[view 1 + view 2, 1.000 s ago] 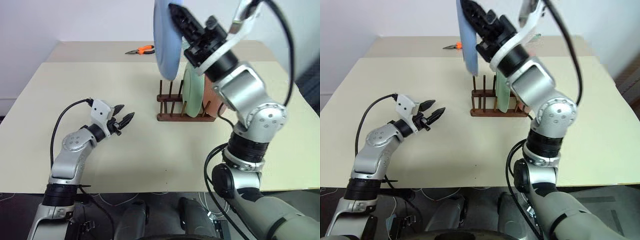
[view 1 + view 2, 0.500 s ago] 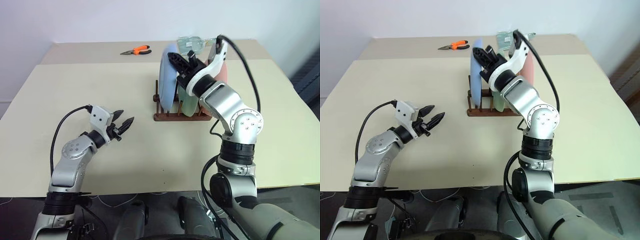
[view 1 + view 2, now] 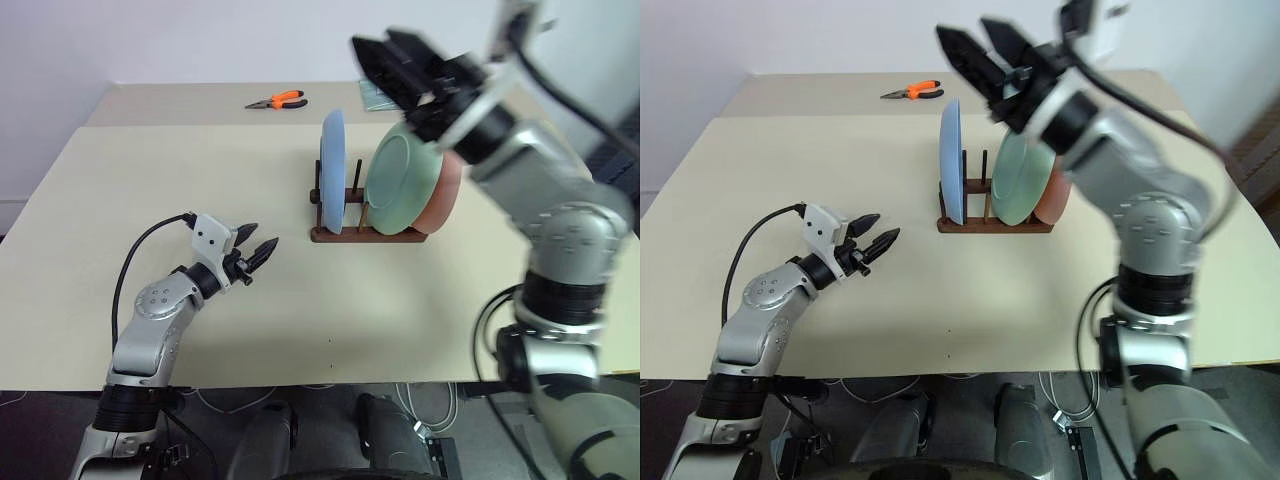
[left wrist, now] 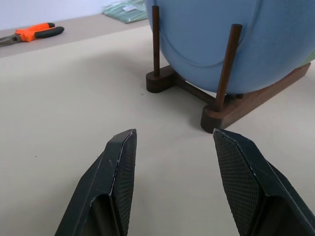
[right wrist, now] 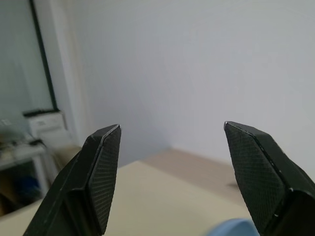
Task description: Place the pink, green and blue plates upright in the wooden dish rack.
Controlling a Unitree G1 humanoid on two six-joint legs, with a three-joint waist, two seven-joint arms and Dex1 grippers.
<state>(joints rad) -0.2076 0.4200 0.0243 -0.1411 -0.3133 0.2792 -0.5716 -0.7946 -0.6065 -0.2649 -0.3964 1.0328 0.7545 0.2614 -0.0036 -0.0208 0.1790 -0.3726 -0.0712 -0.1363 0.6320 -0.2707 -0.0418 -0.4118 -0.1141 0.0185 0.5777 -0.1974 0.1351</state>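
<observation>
The blue plate stands upright at the left end of the wooden dish rack. The green plate leans beside it, and the pink plate sits behind the green one at the right end. My right gripper hovers open above the rack, touching nothing. My left gripper is open and empty, low over the table left of the rack. In the left wrist view its fingers point at the blue plate between two pegs.
Orange-handled pliers lie at the far side of the table, and a pale green packet lies behind the rack. Bare beige tabletop spreads to the left of and in front of the rack.
The right gripper set the blue plate into the rack's left slot, opened and lifted away above the rack. The left arm has moved slightly toward the rack.
</observation>
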